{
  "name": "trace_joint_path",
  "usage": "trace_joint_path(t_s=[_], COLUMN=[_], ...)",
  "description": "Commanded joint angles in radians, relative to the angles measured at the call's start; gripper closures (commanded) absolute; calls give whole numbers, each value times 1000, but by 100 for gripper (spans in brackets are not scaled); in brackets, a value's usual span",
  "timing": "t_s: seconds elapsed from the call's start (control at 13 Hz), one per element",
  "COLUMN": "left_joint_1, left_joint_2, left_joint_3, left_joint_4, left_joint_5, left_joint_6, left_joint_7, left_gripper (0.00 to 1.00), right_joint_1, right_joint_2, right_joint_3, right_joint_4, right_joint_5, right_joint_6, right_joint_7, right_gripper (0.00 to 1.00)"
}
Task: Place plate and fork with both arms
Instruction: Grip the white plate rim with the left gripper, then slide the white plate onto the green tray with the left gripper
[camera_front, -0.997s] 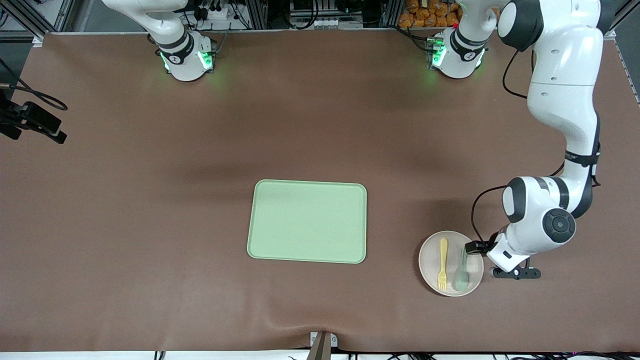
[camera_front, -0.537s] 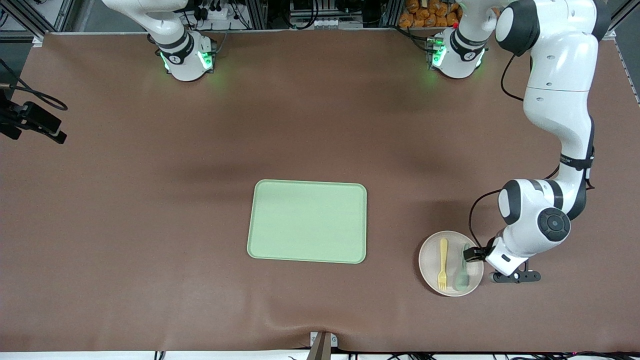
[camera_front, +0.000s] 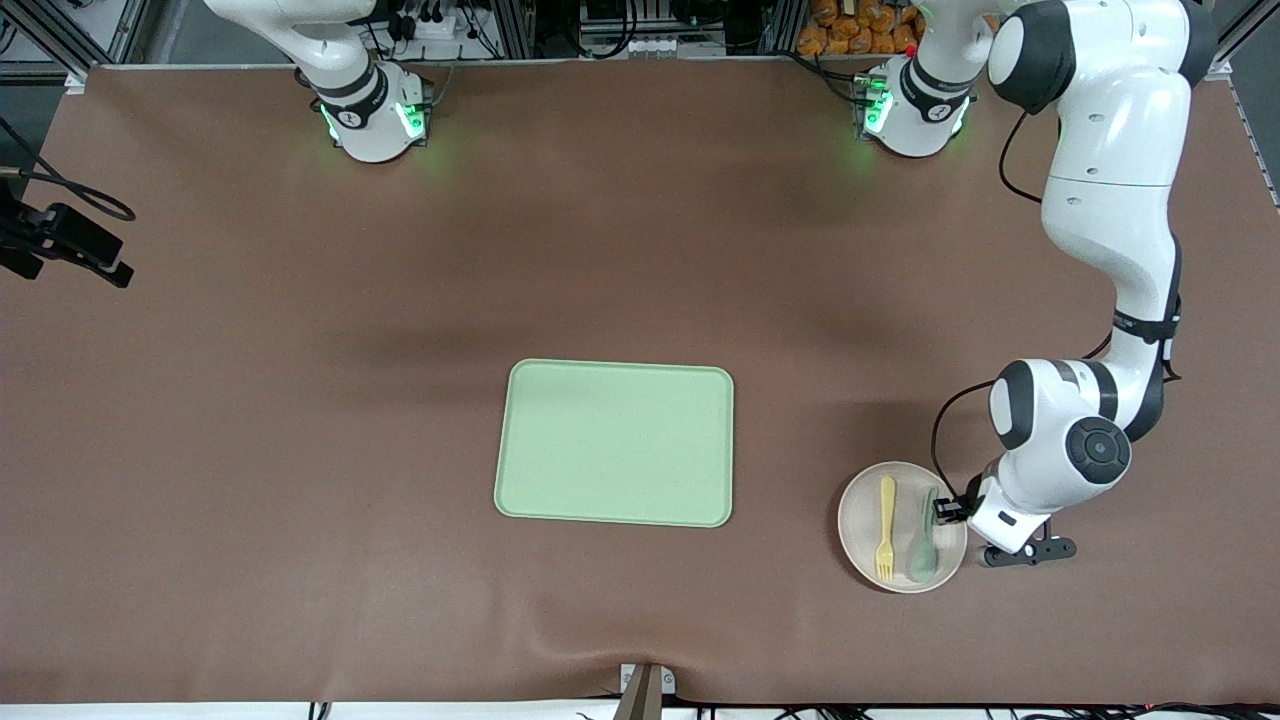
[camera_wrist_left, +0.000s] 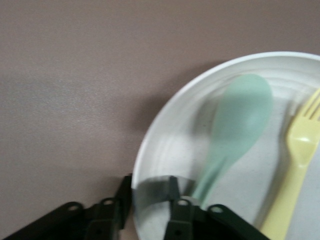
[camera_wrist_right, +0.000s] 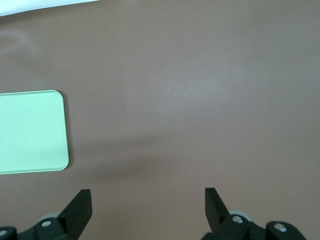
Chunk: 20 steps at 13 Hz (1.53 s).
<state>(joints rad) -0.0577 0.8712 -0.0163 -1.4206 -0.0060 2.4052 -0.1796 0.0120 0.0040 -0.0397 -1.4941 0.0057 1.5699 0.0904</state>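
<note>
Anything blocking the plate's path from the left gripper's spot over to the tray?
Nothing visible. The left gripper straddles the plate rim at the left arm's end, fork and spoon lying in it. Only bare table lies between plate and tray.

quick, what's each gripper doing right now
Left gripper: closing on the plate, one finger either side of its rim.
Right gripper: open, holding nothing, over bare table.

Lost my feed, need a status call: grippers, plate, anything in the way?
Left gripper straddling plate rim, one finger inside. Right gripper open, waiting. Fork and spoon on plate.
</note>
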Motion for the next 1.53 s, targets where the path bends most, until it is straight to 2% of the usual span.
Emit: trace_joint_path(t_s=[0.0, 0.38, 1.23, 1.46], left_joint_1=[-7, -8, 4, 4], left_joint_2=[20, -7, -135, -158], left_joint_3=[2, -11, -197, -246], left_joint_4=[25, 22, 5, -14], left_joint_5=[11, 18, 8, 6], left_joint_6=[3, 3, -6, -8], left_joint_7=[-23, 24, 22, -70], left_gripper=[100, 100, 100, 100], right_joint_1=[-26, -26, -24, -24], right_joint_2=[8, 8, 8, 8], right_joint_3=[15, 15, 15, 15], right_joint_4=[21, 20, 20, 20], right_joint_5=[5, 5, 5, 5], right_joint_6=[-13, -14, -14, -14], right_joint_7=[3, 3, 5, 5], right_gripper=[0, 0, 0, 0])
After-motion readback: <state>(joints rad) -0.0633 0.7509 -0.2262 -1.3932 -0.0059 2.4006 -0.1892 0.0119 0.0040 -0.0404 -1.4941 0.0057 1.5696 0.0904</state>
